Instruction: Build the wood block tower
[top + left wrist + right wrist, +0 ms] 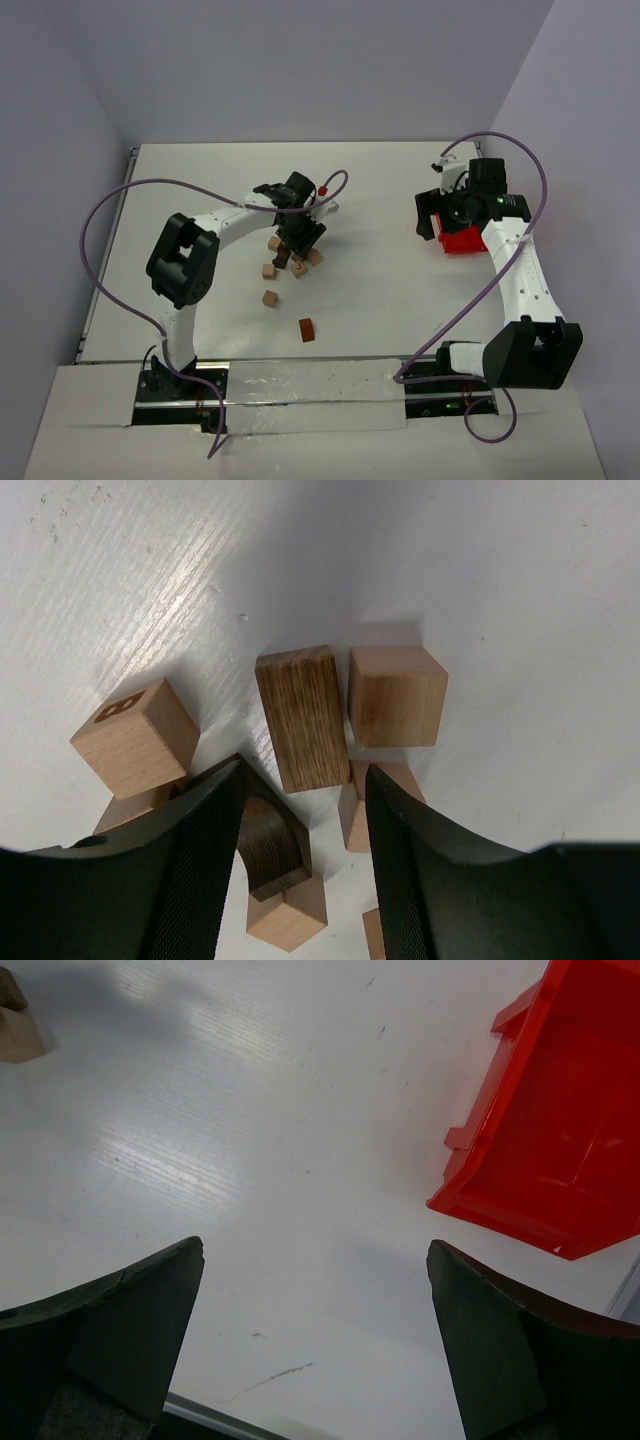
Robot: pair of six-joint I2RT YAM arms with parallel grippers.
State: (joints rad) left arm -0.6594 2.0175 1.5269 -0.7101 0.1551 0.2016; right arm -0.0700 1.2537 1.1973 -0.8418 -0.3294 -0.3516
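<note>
Left wrist view: my left gripper held jaws spread astride the dark block, presumably to pinch it for stacking.

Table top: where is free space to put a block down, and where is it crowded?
Free: the table between the block cluster and the red bin. Crowded: that cluster, packed close under the left gripper.

a dark stamped 'b' (or an 8) on one tan cube
</note>
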